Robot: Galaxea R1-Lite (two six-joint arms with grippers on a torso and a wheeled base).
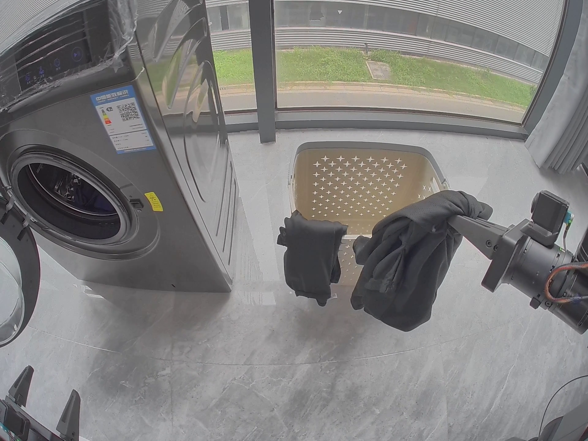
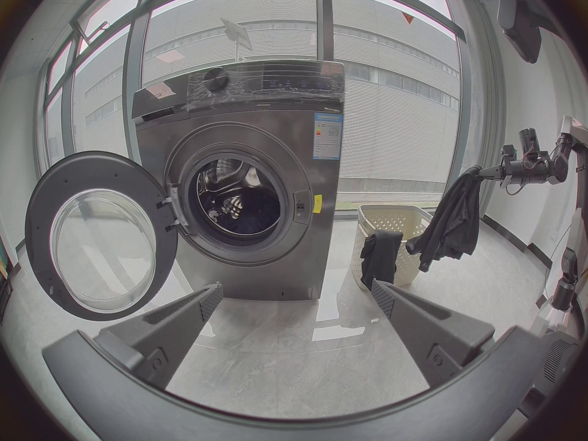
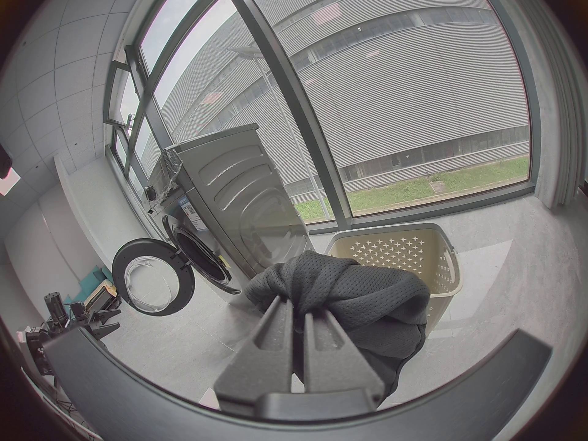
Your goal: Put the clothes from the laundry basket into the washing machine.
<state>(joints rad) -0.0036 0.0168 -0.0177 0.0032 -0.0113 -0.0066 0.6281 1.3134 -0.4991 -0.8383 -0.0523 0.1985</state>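
A beige laundry basket [image 1: 366, 153] stands on the floor by the window, right of the grey washing machine [image 1: 110, 154]. The machine's round door [image 2: 98, 234] is swung open, and its drum [image 2: 237, 198] looks dark inside. My right gripper [image 1: 456, 220] is shut on a dark grey garment [image 1: 404, 258], which hangs in the air over the basket's near right corner. Another dark garment [image 1: 311, 255] is draped over the basket's front rim. My left gripper [image 2: 294, 292] is open and empty, low at the near left, facing the machine's front.
A tall window [image 1: 398, 38] with a dark pillar [image 1: 260, 56] runs behind the basket. A grey curtain [image 1: 563, 124] hangs at the far right. Smooth marble floor [image 1: 275, 362] lies open between me, the machine and the basket.
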